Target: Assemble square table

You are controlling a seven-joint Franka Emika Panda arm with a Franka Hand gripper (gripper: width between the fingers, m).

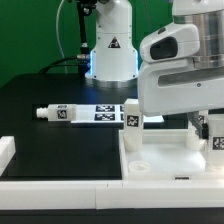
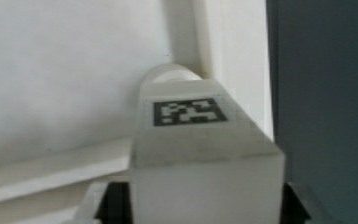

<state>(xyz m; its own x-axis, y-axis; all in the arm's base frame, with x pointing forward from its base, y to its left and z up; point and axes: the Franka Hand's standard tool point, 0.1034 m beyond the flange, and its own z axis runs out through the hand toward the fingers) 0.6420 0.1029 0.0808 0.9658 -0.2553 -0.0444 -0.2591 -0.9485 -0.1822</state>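
The leg [image 2: 194, 150] sits between the fingers of the gripper [image 2: 197, 206], its tag [image 2: 190, 110] facing the wrist camera and its tip pointing at the slab [image 1: 170, 152], close to the raised rim where white gives way to the black table [image 1: 40, 135]. From where I stand the jaws look narrow and pressed against the leg's two sides, so I take it as held, though the contact sits right at the picture's edge.

The slab lies rim up at the front of the table, toward the exterior view's right, with the arm bulking over its far right part; one spare leg lies just behind it, toward the exterior view's left; a long white bar [image 1: 100, 192] runs along in front.

The step in hand, I reckon, is seating this leg in a corner socket; the socket itself is hidden from me. To do it well, hold the leg square to the slab; centre the tip over the hole before pressing down; then turn it in without letting it tilt. A skewed start would likely jam the leg, or shove the slab along the table.
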